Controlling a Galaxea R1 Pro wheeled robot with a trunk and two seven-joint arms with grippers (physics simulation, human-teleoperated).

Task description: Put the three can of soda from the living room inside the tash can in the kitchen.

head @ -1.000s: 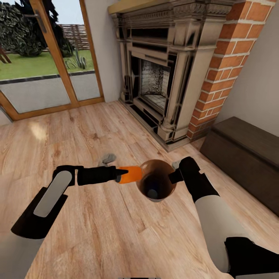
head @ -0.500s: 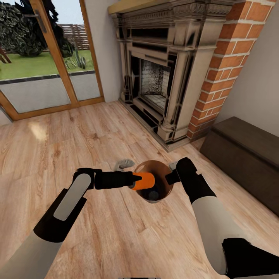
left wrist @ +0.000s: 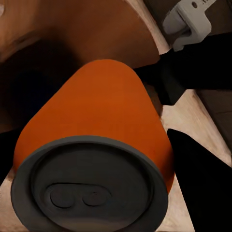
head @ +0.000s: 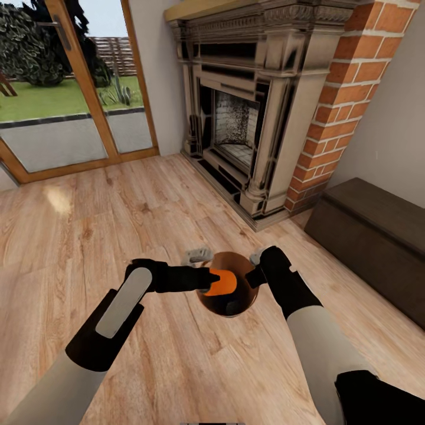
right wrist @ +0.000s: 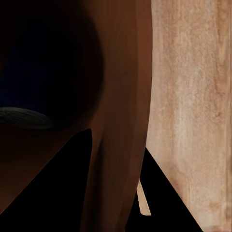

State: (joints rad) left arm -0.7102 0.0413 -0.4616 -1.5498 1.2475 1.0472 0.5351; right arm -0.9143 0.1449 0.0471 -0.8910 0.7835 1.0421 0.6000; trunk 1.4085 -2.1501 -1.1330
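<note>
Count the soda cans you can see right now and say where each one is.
1 for certain: the orange can, held by the left gripper over the trash can mouth. A grey curve deep inside may be another; more could be hidden.

can (left wrist: 96, 121): smooth orange, matt grey metal top | bin (head: 227, 304): glossy copper-brown inside

Pale grey forearms, black wrists, black fingers (left wrist: 203, 188), grey panel on left forearm.

Bright orange soda can (head: 223, 282) (grey metal top), glossy copper-brown trash can (head: 231, 304) interior, light wood-grain plank floor (head: 88, 224).
</note>
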